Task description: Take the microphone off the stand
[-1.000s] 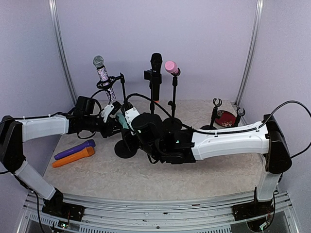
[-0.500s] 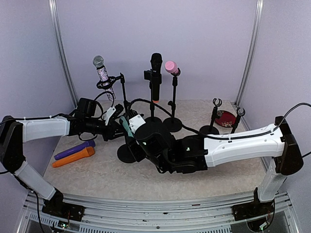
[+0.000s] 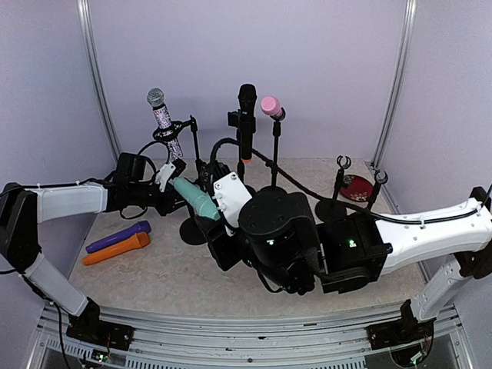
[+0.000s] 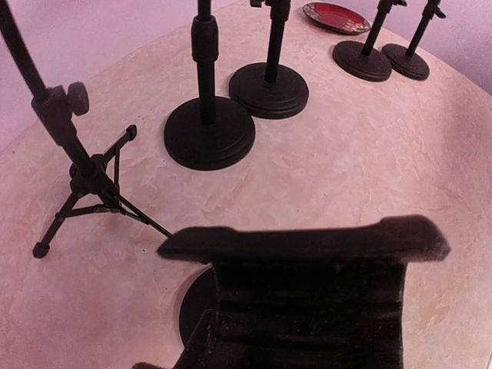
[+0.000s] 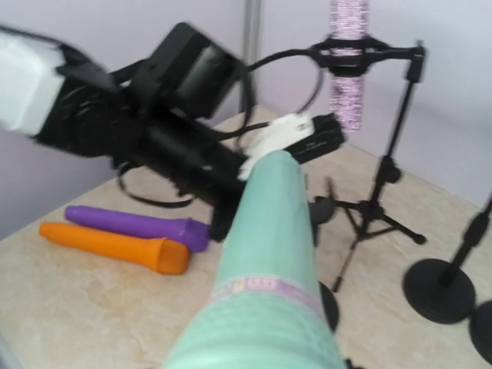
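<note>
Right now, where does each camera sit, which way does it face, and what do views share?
Top external: above, behind the bases, facing the table; left arm and right arm show.
Left wrist: low, facing round stand bases and red plate; its slightly open left tool fills the bottom.
Right wrist: looks along the held teal microphone toward the left arm.
Shared: the tripod stand appears in all three.

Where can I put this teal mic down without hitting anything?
Bare table between the orange mic and the near edge is free. The back is crowded with stand bases; the right arm with the teal mic covers the middle.
</note>
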Motion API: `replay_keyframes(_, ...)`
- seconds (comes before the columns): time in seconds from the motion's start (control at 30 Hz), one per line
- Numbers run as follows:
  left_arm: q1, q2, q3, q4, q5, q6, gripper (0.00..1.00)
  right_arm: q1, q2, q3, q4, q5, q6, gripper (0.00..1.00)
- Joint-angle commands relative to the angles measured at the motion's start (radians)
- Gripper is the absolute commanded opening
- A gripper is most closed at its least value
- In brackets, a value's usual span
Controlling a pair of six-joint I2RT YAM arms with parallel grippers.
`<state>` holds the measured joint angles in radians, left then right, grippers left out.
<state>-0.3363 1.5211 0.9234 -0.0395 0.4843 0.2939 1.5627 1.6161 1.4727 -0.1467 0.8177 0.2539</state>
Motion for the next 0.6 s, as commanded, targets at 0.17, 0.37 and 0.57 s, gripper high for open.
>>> replay_keyframes(0.17,0.024,-0.100,0.084,-0.210,0.039,0.190,0.99,-0.069,-0.031,-0.035,-0.189,-0.118,0.182,0.00)
replay_keyframes(0.37,0.092,-0.241,0.116,-0.562,0.187,0.517,0.99,-0.182,-0.028,-0.092,-0.124,-0.418,0.198,0.00)
replay_keyframes(0.57,0.089,-0.372,0.062,-0.792,0.226,0.732,0.99,-0.284,0.061,-0.078,0.013,-0.735,0.184,0.00)
